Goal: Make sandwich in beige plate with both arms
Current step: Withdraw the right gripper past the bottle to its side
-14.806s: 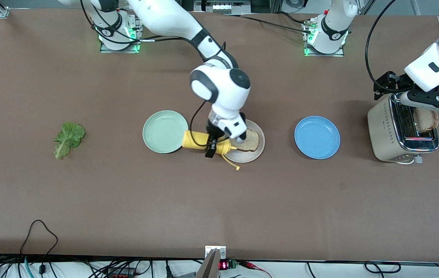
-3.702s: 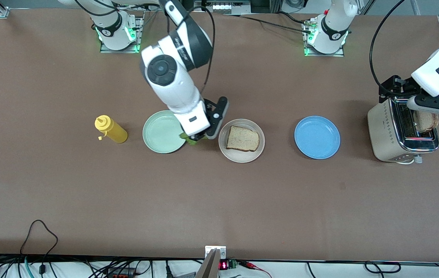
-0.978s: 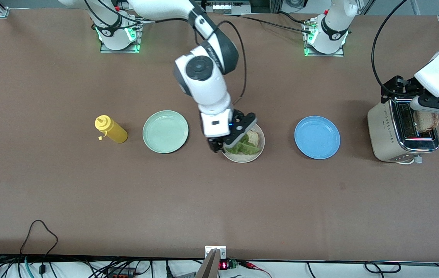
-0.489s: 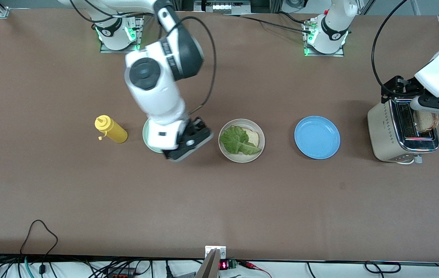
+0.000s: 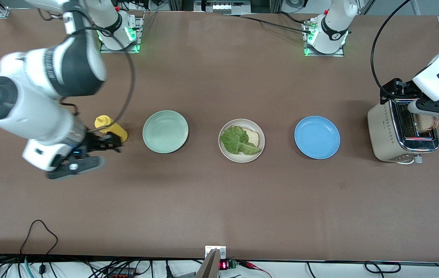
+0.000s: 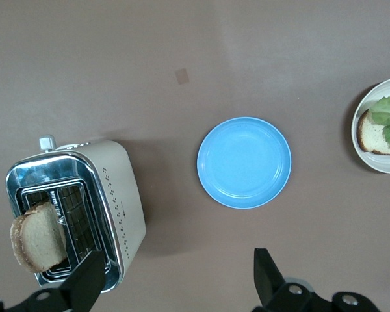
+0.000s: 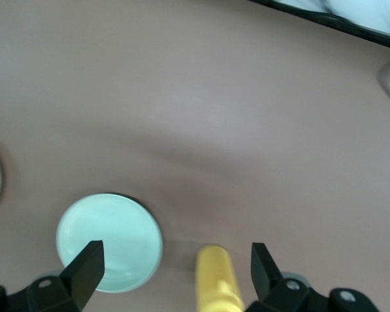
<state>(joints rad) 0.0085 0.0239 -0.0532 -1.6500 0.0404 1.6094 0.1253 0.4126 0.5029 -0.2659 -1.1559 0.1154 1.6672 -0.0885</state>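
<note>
Done so far: one bread slice (image 5: pixel 251 136) lies in the beige plate (image 5: pixel 259 153), with the lettuce leaf (image 5: pixel 237 141) spread over most of it; only a corner of bread shows.
Left to do: the second slice (image 5: pixel 428 121) stands in the toaster (image 5: pixel 389 131) at the left arm's end of the table, so by my reading the sandwich lacks only its top.
Beige plate: mid-table, between the mint plate (image 5: pixel 165 131) and the blue plate (image 5: pixel 317 137).
Left gripper (image 6: pixel 177 276): over the toaster, jaws spread wide and holding nothing, the slice just beside one finger.
Right gripper (image 7: pixel 175 266): up over the yellow bottle (image 5: pixel 111 129) toward the right arm's end, jaws wide apart and empty.
Likely next: the left arm lifts the toast across to the plate.
</note>
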